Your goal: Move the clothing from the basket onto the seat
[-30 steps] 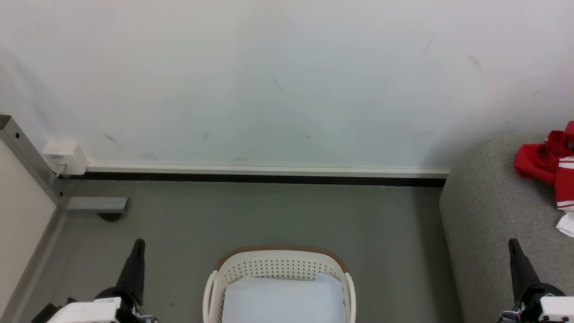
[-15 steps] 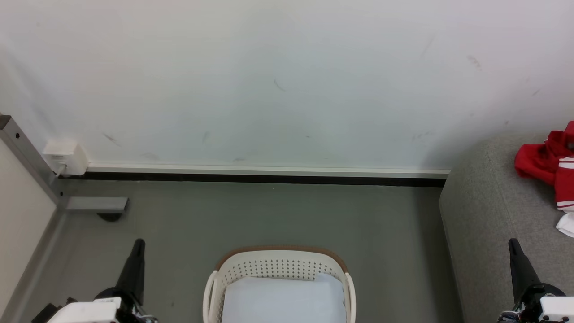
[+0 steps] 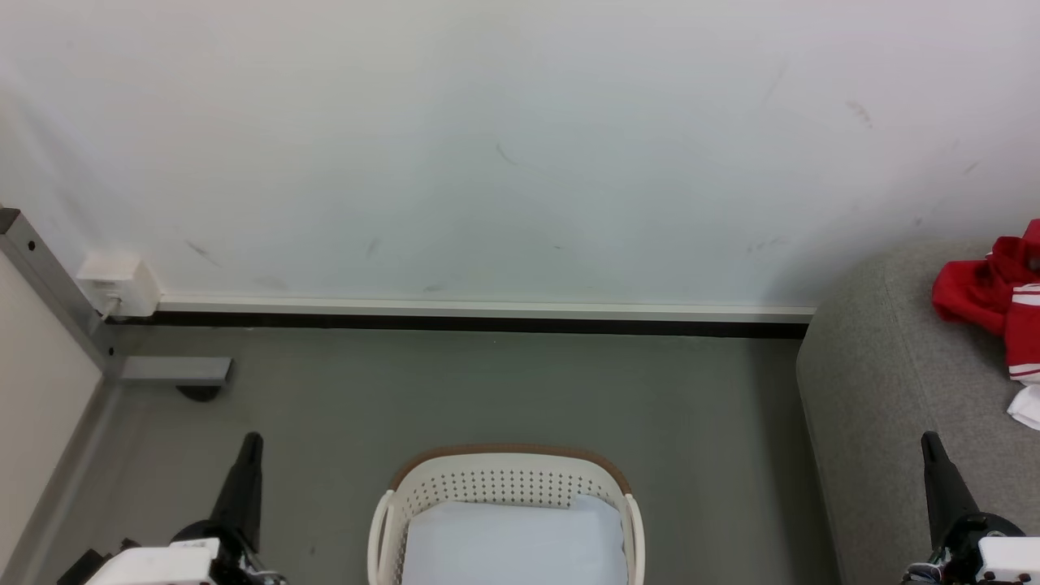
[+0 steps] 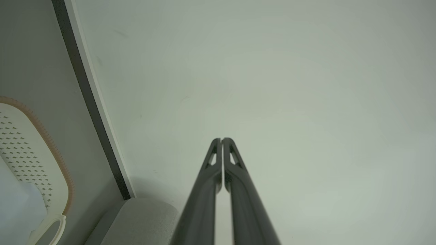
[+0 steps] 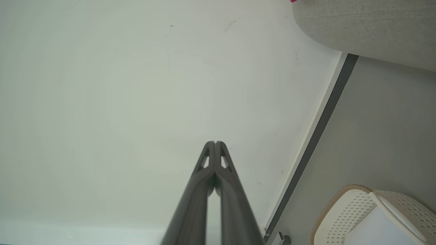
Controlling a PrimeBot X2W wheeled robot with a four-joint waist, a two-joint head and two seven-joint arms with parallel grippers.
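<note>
The red clothing (image 3: 995, 296) with white striped trim and a bit of white cloth (image 3: 1025, 406) lies on the grey sofa seat (image 3: 886, 382) at the right edge of the head view. The cream basket (image 3: 504, 487) with its brown rim stands on the floor at bottom centre, with a white sheet or cloth lying inside. My left gripper (image 3: 250, 443) is at the lower left, shut, fingertips touching in the left wrist view (image 4: 221, 140). My right gripper (image 3: 929, 440) is at the lower right over the seat's front, shut (image 5: 215, 143). Both hold nothing.
A white wall (image 3: 520, 146) with a dark baseboard (image 3: 487, 323) runs behind the basket. A grey metal post (image 3: 49, 284) with a foot (image 3: 175, 372) and a white wall box (image 3: 118, 284) stand at the left. Grey floor (image 3: 504, 390) lies between basket and wall.
</note>
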